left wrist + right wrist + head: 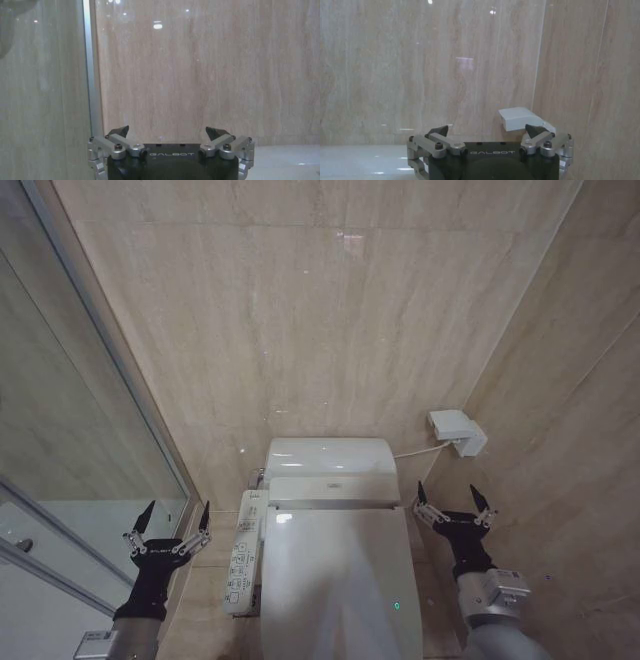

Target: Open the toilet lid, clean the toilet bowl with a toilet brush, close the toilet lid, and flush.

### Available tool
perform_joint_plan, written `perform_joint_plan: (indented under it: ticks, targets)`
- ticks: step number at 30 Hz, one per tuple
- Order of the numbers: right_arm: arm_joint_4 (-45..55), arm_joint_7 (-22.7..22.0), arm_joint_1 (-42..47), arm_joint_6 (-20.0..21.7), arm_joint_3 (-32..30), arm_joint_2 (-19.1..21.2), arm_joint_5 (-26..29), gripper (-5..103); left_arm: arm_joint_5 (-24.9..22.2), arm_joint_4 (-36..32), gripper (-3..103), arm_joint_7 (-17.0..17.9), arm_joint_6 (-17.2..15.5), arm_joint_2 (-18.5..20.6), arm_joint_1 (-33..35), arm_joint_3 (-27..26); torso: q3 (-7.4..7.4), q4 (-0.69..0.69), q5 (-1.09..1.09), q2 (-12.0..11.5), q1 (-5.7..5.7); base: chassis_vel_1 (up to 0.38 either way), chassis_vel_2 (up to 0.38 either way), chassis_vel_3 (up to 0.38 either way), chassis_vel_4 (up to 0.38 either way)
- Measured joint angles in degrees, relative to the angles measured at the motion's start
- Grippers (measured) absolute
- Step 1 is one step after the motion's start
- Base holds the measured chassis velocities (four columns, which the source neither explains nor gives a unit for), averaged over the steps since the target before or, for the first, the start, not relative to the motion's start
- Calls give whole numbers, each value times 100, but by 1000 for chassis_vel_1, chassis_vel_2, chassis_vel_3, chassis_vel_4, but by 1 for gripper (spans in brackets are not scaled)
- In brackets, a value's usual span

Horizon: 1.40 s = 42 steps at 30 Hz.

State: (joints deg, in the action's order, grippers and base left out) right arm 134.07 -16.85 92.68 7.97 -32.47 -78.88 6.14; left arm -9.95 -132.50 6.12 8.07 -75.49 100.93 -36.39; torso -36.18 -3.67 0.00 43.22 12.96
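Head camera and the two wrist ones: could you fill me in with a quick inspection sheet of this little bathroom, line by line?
Surface: beige tiled floor on both sides of the toilet.
Job's things: toilet lid shut over the toilet bowl; button panel on the robot's left of it; toilet brush nothing seen.
Clutter: nothing seen.
Grippers: left gripper open, raised beside the panel, touching nothing; right gripper open, raised on the toilet's other side, empty.
Cables: white cord from the tank to the wall box.
Surroundings: beige tiled walls; glass shower partition on the robot's left.
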Motion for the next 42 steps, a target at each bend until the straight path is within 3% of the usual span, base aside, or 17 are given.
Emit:
perform_joint_plan:
  ticks: [9, 42]
  targets:
    - [0, 0, 0, 0, 0, 0, 0, 100, 120, 2, 100, 22, 67, -110, 89, 96, 0, 0, 0, 0, 0, 0, 0, 0, 0]
    - [0, 0, 0, 0, 0, 0, 0, 100, 89, -21, 100, -62, 82, 52, 42, -86, 0, 0, -1, 0, 0, 0, 0, 0, 0]
